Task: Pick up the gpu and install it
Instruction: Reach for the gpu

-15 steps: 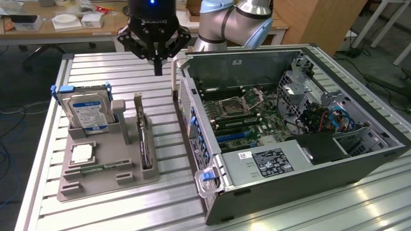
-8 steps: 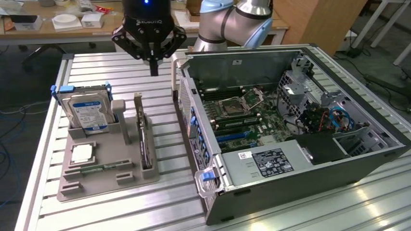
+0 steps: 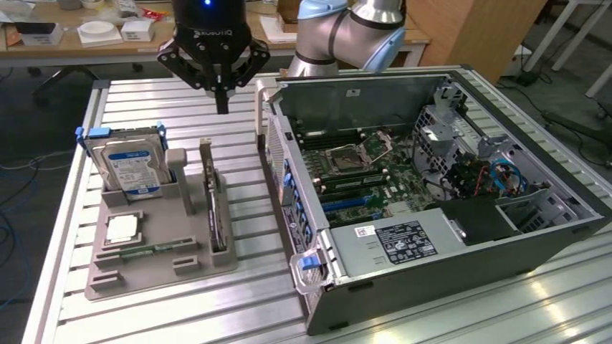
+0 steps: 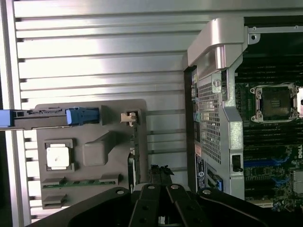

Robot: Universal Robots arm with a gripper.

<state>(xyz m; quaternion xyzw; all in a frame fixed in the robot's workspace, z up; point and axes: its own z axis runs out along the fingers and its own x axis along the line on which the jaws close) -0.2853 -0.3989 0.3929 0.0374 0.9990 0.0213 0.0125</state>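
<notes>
The gpu is a thin dark card standing on its edge in a slot of the grey holder tray, its narrow metal bracket at the far end. My gripper hangs above the table just beyond the tray's right side, apart from the card, fingers pressed together with nothing between them. In the wrist view the gpu appears edge-on with its bracket end away from the gripper, whose tips sit close to the card's other end.
An open computer case with its motherboard exposed lies at the exterior view's right. The tray also holds a hard drive with a blue-white label, a processor chip and a green memory stick. The table is slatted aluminium.
</notes>
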